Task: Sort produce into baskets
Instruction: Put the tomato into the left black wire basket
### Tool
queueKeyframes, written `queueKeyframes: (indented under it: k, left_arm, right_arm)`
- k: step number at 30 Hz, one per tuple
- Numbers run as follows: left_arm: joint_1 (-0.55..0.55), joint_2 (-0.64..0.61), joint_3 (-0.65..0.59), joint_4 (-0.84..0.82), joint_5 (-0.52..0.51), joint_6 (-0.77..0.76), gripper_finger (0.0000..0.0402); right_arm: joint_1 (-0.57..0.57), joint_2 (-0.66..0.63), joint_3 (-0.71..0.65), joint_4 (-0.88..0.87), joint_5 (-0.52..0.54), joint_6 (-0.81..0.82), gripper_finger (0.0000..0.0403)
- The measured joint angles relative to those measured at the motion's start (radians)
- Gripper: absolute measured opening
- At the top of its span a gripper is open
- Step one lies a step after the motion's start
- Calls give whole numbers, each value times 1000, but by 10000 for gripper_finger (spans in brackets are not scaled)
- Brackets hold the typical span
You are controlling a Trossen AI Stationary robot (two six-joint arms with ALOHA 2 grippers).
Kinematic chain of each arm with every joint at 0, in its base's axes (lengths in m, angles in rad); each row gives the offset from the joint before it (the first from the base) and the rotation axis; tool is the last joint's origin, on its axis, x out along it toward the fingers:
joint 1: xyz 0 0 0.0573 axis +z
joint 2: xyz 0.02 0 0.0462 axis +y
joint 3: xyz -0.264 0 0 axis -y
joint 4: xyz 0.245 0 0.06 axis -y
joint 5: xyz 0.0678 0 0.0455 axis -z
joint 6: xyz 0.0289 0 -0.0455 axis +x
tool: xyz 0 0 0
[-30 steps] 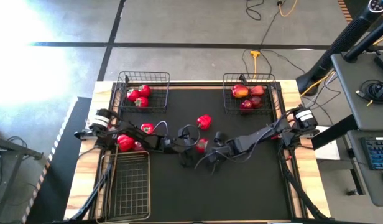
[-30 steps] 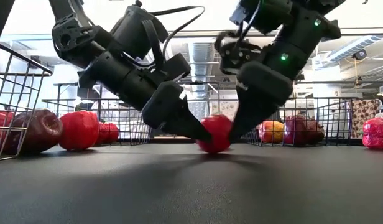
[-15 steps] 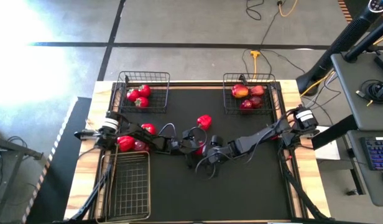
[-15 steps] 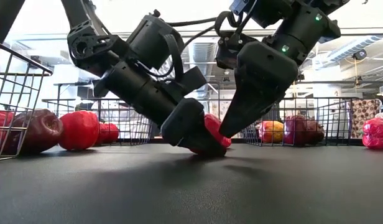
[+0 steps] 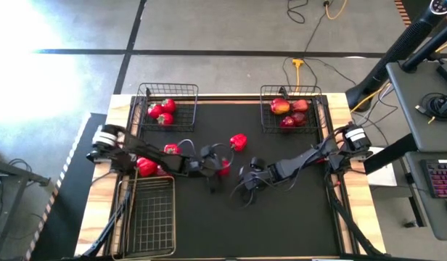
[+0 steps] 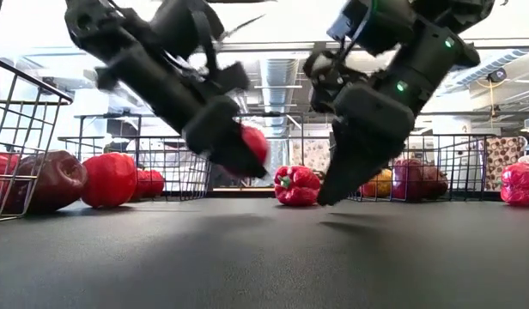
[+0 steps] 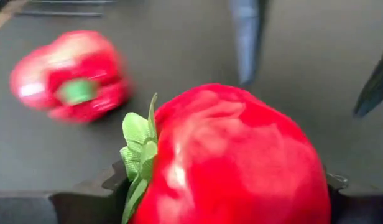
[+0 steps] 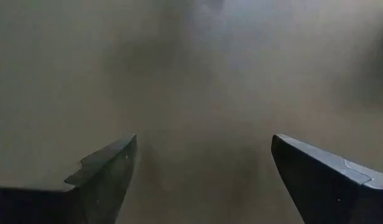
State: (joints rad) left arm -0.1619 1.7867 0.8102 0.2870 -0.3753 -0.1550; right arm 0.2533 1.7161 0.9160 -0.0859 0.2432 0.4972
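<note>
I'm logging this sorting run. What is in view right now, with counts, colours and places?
Held tomato: one, red with green top, in the left tool, off the mat.
Loose pepper: one, red, mid-mat.
Left-side produce: about three, red, beside the long basket.
Far-left basket: one, black, holding three red items.
Far-right basket: one, black, holding about four apples.
Long basket: one, black, near left.
Left tool: shut on the tomato.
Right tool: open, mid-mat.
</note>
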Motion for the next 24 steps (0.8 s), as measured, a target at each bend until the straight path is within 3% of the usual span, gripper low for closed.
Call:
queueKeyframes:
  k: [4, 8, 12, 16, 18, 24]
  left_arm:
    - [10, -195, -52, -164, -126, -33, 254]
    - [84, -374, -39, -502, -241, -111, 254]
    - [221, -517, 30, -804, -246, -153, 254]
    - [433, -595, 78, -1029, -244, -151, 254]
    - [559, -615, 95, -1087, -209, -129, 254]
    - [910, -582, 129, -1202, 116, -33, 267]
  right_arm:
    - [17, 8, -60, 84, 51, 58, 364]
    - [33, 20, -130, 270, 84, 79, 364]
    - [47, 21, -163, 391, 109, 73, 364]
    - [50, 22, -162, 446, 157, 31, 364]
    - [50, 22, -162, 460, 165, 20, 364]
    - [48, 22, -154, 492, 186, -8, 364]
